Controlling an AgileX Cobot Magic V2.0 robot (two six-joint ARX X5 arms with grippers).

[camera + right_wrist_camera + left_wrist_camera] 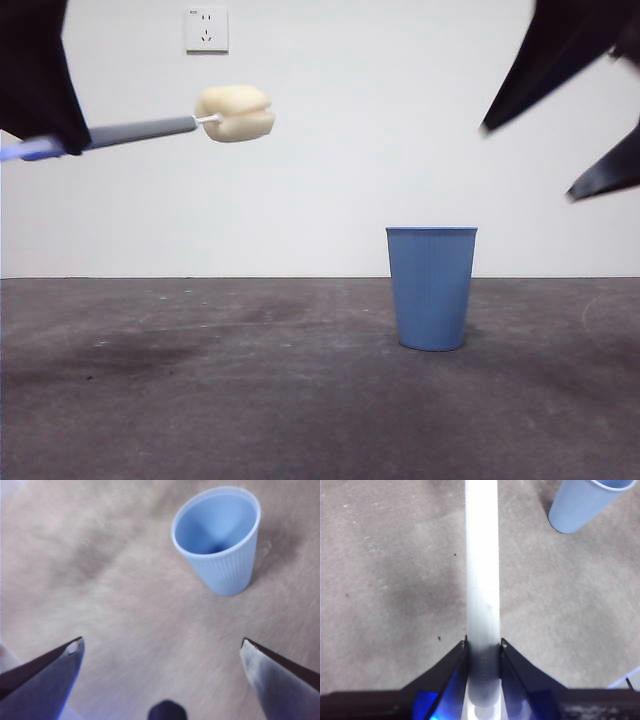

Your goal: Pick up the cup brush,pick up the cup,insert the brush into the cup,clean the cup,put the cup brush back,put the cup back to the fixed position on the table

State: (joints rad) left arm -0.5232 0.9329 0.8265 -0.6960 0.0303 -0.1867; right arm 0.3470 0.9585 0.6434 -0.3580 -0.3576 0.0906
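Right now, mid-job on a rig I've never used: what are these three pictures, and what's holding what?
It is a two-armed robot at a table. The front view looks level across it; the other two come from cameras on each wrist. The left gripper is shut on the brush, held up in the air, sponge end pointing toward the cup's side. The right gripper is open and empty, above the table, with the blue cup ahead of it. The cup stands upright on the table, untouched and empty.
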